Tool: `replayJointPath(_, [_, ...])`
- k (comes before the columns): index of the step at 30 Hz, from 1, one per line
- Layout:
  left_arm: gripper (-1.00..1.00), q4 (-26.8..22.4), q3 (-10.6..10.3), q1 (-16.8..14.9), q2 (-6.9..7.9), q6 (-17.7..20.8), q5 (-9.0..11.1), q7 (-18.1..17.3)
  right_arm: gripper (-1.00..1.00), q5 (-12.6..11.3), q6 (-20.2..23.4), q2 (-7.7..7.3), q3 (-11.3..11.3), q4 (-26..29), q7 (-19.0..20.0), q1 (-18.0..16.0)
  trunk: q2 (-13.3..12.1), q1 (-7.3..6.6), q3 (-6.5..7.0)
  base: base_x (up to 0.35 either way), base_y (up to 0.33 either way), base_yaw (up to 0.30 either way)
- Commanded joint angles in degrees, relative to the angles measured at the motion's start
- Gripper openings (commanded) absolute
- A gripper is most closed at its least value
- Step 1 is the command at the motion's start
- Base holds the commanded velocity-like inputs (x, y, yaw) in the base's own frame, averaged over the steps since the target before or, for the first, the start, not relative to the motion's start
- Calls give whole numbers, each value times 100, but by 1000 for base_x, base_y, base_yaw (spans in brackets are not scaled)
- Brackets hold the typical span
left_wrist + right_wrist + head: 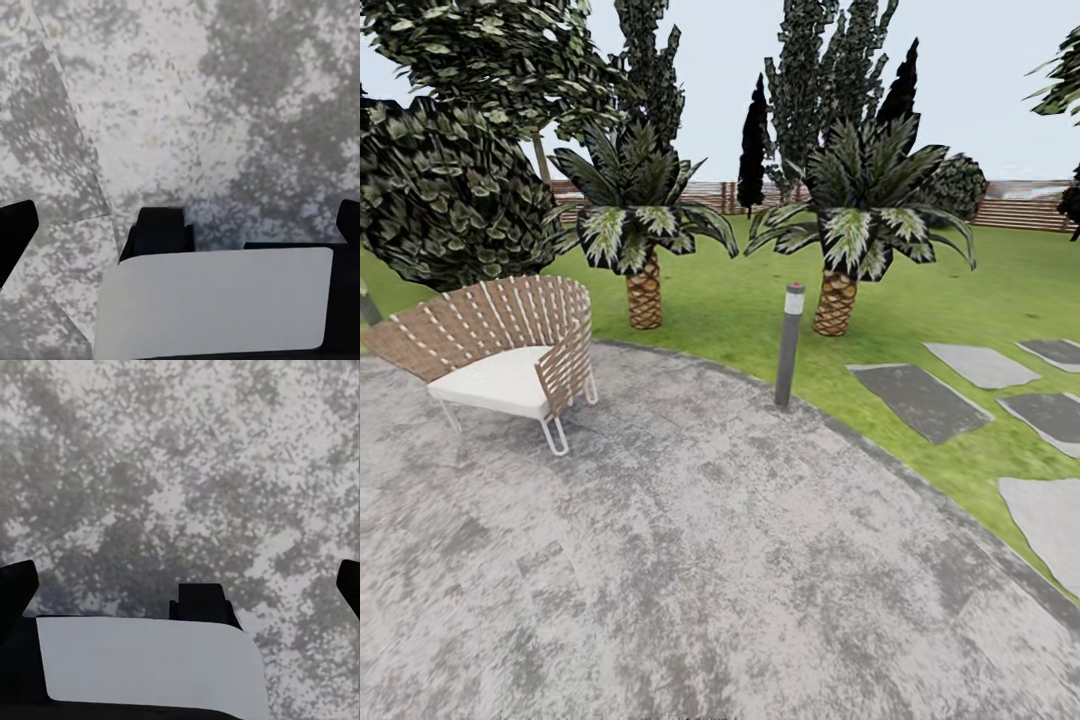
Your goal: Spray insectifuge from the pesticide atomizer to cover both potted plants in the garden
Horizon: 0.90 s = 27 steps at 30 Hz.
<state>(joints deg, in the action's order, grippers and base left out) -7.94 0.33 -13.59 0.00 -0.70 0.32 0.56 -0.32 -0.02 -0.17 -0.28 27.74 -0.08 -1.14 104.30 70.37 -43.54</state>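
The garden lies ahead in the head view: a round mottled-grey paved patio (690, 560) edged by green lawn (960, 300). The pesticide atomizer and the potted plants are out of view. In the left wrist view my left gripper (182, 223) hangs open over the paving, its dark fingertips (16, 229) far apart with nothing between them. In the right wrist view my right gripper (182, 583) is open too, above the same grey paving, with its fingertips (16, 589) wide apart and empty.
A woven brown chair (510, 350) with a white seat stands on the patio's left. A grey bollard lamp (790, 345) rises at the patio's rim. Two palms (643, 225) (840, 235) grow behind it. Stepping stones (920, 400) lie right, and a slatted fence (1020, 212) stands far back.
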Motion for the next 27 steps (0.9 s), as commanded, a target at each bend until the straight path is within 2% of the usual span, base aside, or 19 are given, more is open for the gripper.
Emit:
replayJointPath(1, [100, 3, 2, -4, 0, -8, 3, 6, 100, -3, 1, 0, 0, 4, -1, 0, 44, 22, -28, 0, 0, 239])
replayJointPath(27, [100, 3, 2, -4, -1, -9, 3, 6, 100, -3, 2, 0, 0, -11, -1, 0, 1086, 593, -612, 0, 0, 239])
